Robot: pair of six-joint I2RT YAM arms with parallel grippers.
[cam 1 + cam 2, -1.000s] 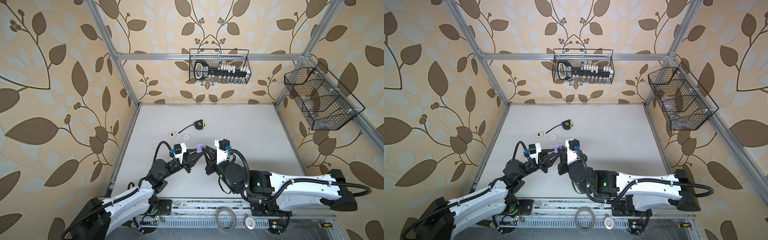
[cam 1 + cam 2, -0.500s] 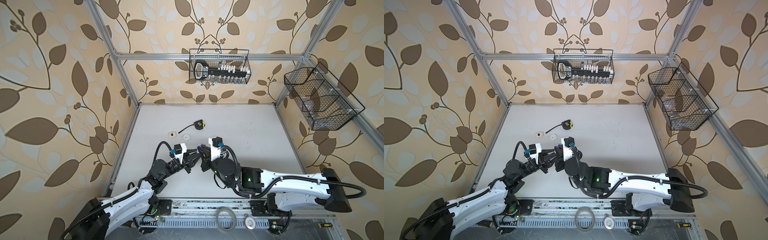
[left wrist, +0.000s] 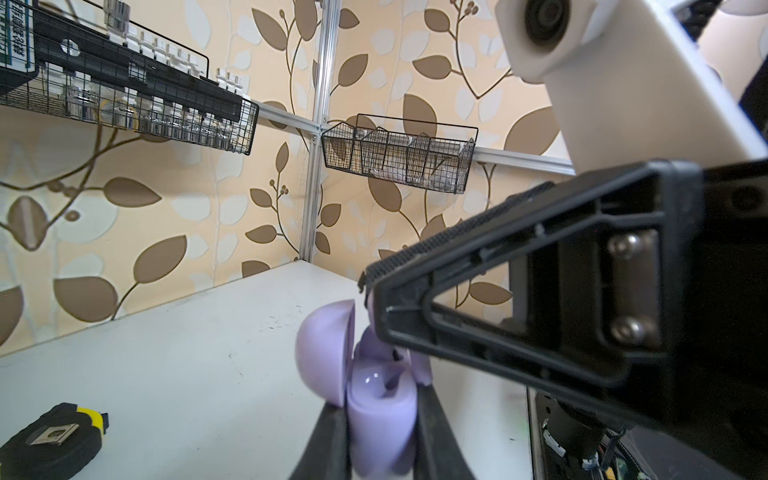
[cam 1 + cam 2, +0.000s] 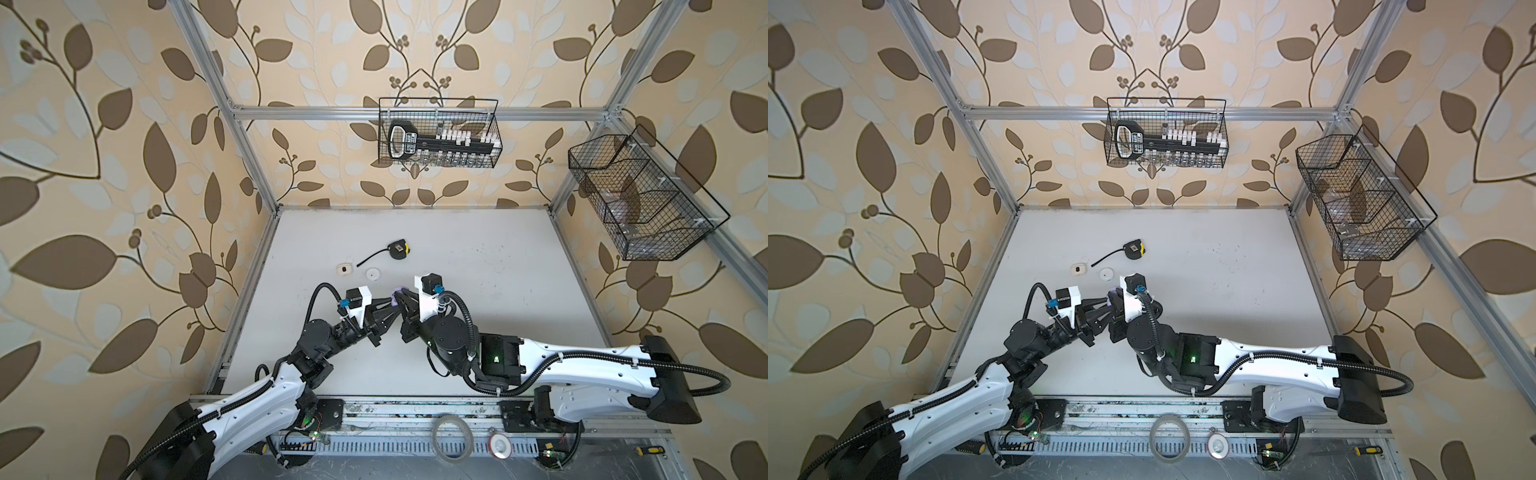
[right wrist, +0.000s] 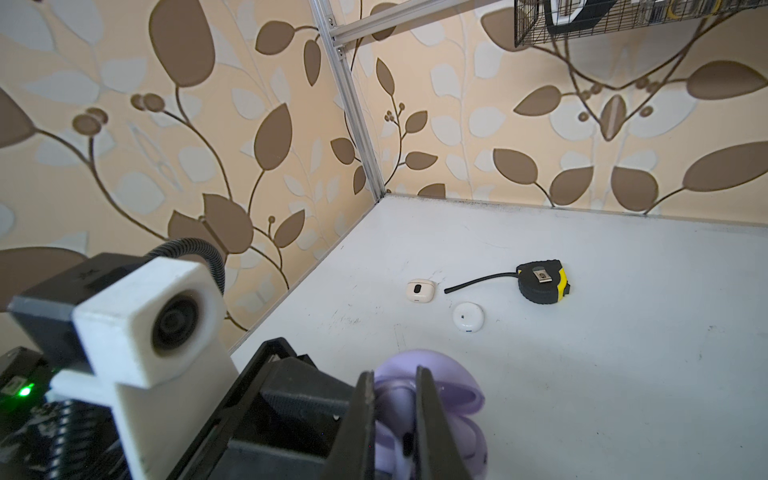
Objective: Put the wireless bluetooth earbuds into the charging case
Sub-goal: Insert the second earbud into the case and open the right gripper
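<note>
You've got the lavender earbud (image 3: 372,345) right at the mouth of the lavender case (image 3: 382,409), lid flipped open, near the tape measure (image 4: 398,252) on its robot side. Your right gripper (image 5: 392,374) is pinched tight on the bud and your left gripper (image 3: 378,415) is clamped on the case body. Can't tell if the bud is seated. The cream case (image 5: 420,289) and round white case (image 5: 468,316) lie closed on the table (image 4: 478,270), just left of the tape measure in both top views
</note>
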